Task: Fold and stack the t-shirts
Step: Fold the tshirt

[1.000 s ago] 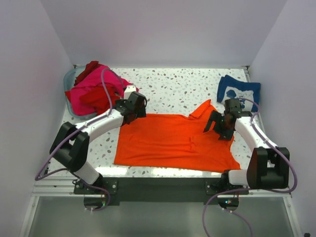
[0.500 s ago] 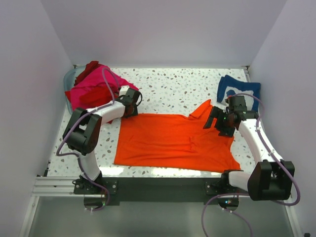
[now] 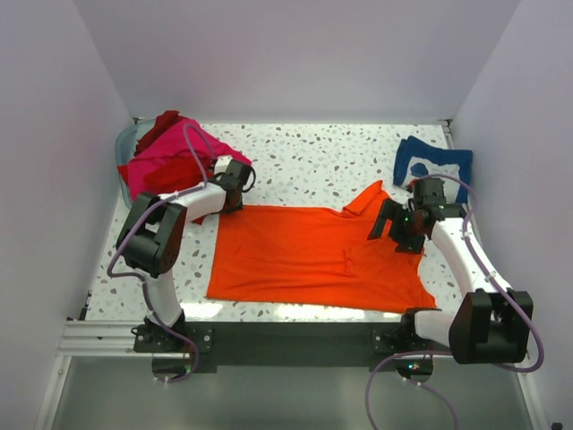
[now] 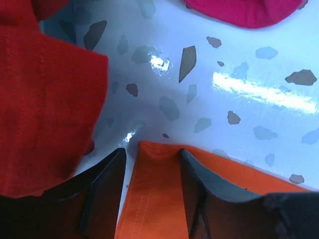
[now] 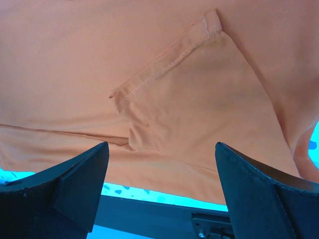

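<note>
A bright orange cotton t-shirt (image 3: 313, 255) lay spread flat on the speckled white worktop (image 3: 313, 157), its hem toward the left arm and its sleeves toward the right. The left arm's fingers (image 4: 102, 194) stood at the shirt's far hem corner. In the left wrist view they were apart, with that stitched corner rising between them and a sliver of worktop showing beside one finger, so the cloth was bracketed but not pinched. A crumpled red t-shirt (image 4: 45, 99) lay just beside the outer finger, and the hot pink one (image 4: 239, 10) sat beyond the fingertips. Both belonged to the heap (image 3: 166, 166) in the pale tub (image 3: 125, 143).

The right arm's fingers (image 5: 75, 184) hung spread wide above the sleeve end, gripping nothing, with a folded sleeve seam on the cloth below the gap. The navy blue t-shirt with white print (image 3: 434, 161) lay beyond them.

This looked like the pick-up for the first fold. Next, the left fingers probably had to close on the orange corner alone, clear of the red cloth, while the right fingers dropped to a matching edge so both could lift together.
</note>
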